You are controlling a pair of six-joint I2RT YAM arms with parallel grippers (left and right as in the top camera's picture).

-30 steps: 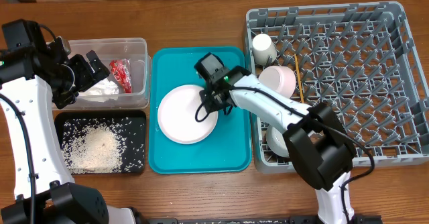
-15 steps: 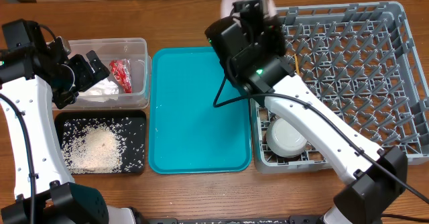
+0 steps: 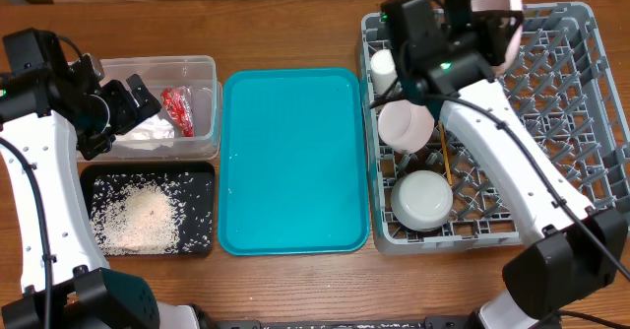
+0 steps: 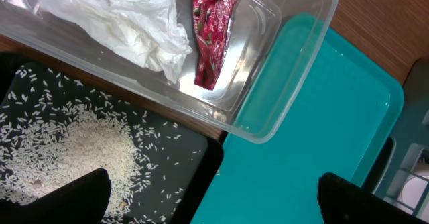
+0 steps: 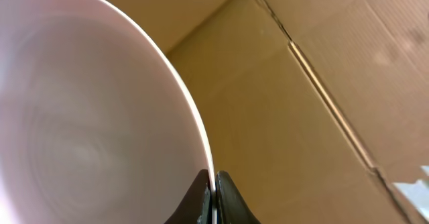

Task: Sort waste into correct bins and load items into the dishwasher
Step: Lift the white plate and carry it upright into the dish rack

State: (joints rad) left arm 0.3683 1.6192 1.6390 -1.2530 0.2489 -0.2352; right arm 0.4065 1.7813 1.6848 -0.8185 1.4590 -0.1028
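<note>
Aloft above the far side of the rack, the pale pink plate (image 3: 504, 24) stands on edge, its rim pinched between the right fingers (image 5: 196, 205), which are clenched on the very lip. Below it, the grey dish rack (image 3: 561, 122) carries the cream cup (image 3: 386, 71), the pinkish-white bowl (image 3: 406, 122), the grey-white bowl (image 3: 423, 199) and the chopsticks (image 3: 445, 150) along its left side, while the teal tray (image 3: 295, 162) beside it holds no dish.

Loading appears to be the step in hand, with the plate seemingly the last dish to go in. The next move would call for lowering it edge-first into a free row of pegs, clear of the bowls, and letting go only once the pegs hold it upright. Set down crooked, it could tip or knock the cup.

Further left, the waste looks sorted: the red wrapper (image 4: 213, 36) and white tissue (image 4: 127, 16) lie in the clear tub (image 4: 268, 83), the rice (image 4: 87, 147) in the black tray (image 4: 191, 163). The left fingers (image 4: 67, 200) hang spread wide above these bins, holding nothing.

Only the overhead camera places the plate against the rack on the wooden counter (image 3: 295, 280). The right wrist camera shows none of the rack, just the plate's face, the grip on its rim and brown cardboard (image 5: 322, 83) behind.
</note>
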